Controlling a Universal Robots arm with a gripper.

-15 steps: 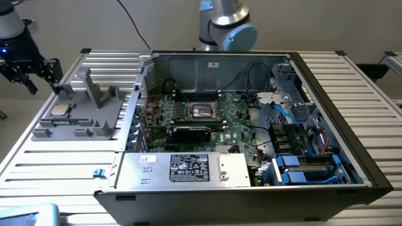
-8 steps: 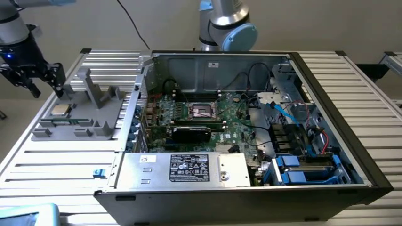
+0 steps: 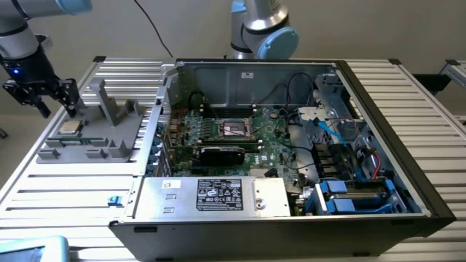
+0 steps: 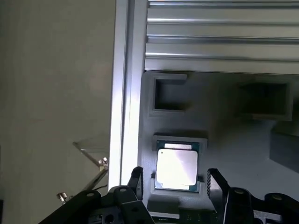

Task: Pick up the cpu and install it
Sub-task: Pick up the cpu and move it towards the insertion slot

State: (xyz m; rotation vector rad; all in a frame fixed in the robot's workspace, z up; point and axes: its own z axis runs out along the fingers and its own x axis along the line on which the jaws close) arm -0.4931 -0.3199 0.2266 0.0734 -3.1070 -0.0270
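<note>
The gripper (image 3: 57,108) is hanging wide open and empty just above the cpu (image 3: 69,127), which is lying flat in its pocket on the grey fixture (image 3: 117,148). An off-centre descent is risking a finger catching the pocket wall or tilting the chip.

The arm (image 3: 256,16) is showing smooth silver-grey tube sections with rounded joints wearing pale blue caps (image 3: 280,41), its black wrist (image 3: 28,61) is glowing with a small blue light (image 3: 15,70), and the gripper (image 3: 58,109) is presenting matte black, angular fingers (image 4: 217,184) hinging on round pivot pins (image 4: 122,190).
</note>
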